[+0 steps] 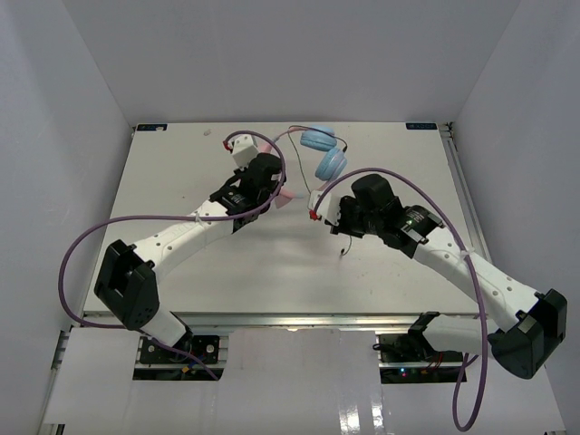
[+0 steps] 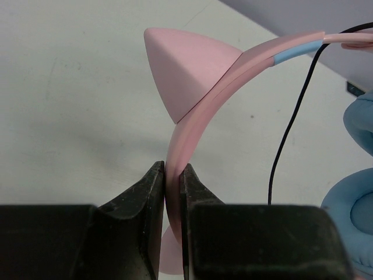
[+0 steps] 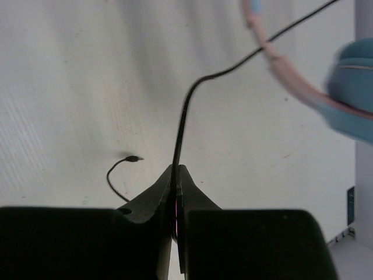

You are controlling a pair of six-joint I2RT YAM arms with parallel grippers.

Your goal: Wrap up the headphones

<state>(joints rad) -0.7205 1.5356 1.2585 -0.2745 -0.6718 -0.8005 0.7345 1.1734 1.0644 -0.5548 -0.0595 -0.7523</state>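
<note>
The headphones have two light-blue ear cups (image 1: 324, 152) at the back middle of the table and a pink headband (image 2: 233, 64) with a cat-ear point (image 2: 186, 70). My left gripper (image 2: 173, 175) is shut on the headband, which shows pink beside it in the top view (image 1: 283, 193). The thin black cord (image 3: 183, 116) runs from the headband down into my right gripper (image 3: 176, 172), which is shut on it. The cord's plug end (image 3: 133, 158) hangs loose to the left of the right jaws and shows near the table's middle in the top view (image 1: 343, 250).
Thick purple robot cables (image 1: 86, 237) loop over both arms. The white table (image 1: 181, 163) is walled on three sides. Its right edge has a metal rail (image 1: 462, 181).
</note>
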